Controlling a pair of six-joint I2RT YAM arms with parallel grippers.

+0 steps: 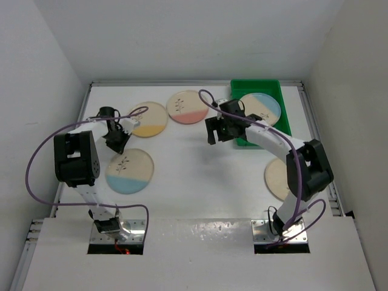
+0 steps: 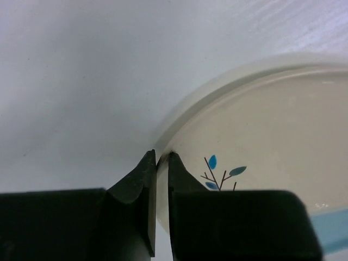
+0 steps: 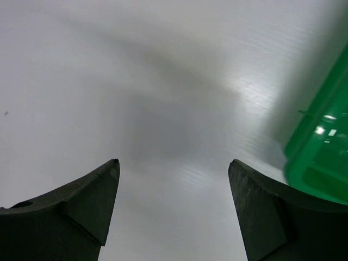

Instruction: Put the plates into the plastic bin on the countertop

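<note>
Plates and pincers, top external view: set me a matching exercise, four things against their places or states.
1. pink plate
2. near blue plate
3. far blue plate
4. right pincer

a. in the green bin
b. open, holding nothing
c. rim at the left pincer
d. on the countertop, beside the yellow plate

Pairs: 1-d, 2-c, 3-a, 4-b.

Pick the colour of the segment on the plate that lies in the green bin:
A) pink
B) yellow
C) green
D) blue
D: in the top view, the plate lying in the plastic bin has a blue segment along its upper right side.
</note>
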